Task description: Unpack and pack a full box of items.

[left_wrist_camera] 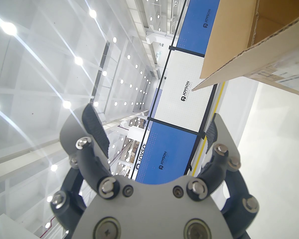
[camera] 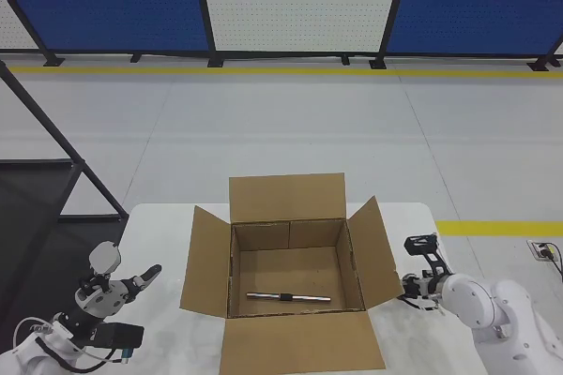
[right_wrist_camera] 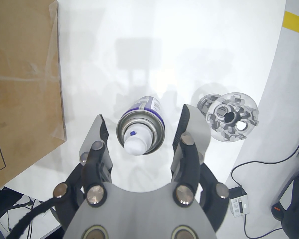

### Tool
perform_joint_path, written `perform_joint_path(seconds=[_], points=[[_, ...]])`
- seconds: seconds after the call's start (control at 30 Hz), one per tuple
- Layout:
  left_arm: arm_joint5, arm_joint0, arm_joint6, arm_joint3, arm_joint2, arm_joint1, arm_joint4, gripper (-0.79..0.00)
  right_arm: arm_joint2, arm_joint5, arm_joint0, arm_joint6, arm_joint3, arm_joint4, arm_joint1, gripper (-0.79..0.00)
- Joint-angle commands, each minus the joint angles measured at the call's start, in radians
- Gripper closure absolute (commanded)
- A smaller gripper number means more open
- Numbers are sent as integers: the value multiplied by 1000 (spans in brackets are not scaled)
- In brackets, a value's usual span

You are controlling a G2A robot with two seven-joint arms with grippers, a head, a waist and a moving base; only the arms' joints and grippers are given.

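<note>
An open cardboard box stands mid-table with its flaps spread. A silver metal rod lies on its floor. Right of the box, my right gripper is open and points down, its fingers on either side of an upright spray can with a white cap, not touching it. A grey metal hub with teeth lies on the table just beside the can. My left gripper is open and holds nothing; it points up toward the ceiling, left of the box. From above, the left gripper sits near the table's front left corner.
The box's side wall stands close to the can on one side, and the table's edge curves past the metal hub on the other. Cables and a small device lie on the floor beyond that edge.
</note>
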Motion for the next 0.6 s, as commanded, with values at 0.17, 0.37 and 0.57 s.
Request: perform_joint_path(seconds=[0.17, 0.37, 0.57], points=[[0, 0, 0, 0, 0, 0, 0, -785, 112, -2, -63, -6, -103, 31, 17, -785], [0, 0, 0, 0, 0, 0, 0, -785, 240, 7, -152, -13, -226, 58, 33, -785], [0, 0, 0, 0, 0, 0, 0, -785, 415, -32, -261, -39, -417, 142, 46, -785]])
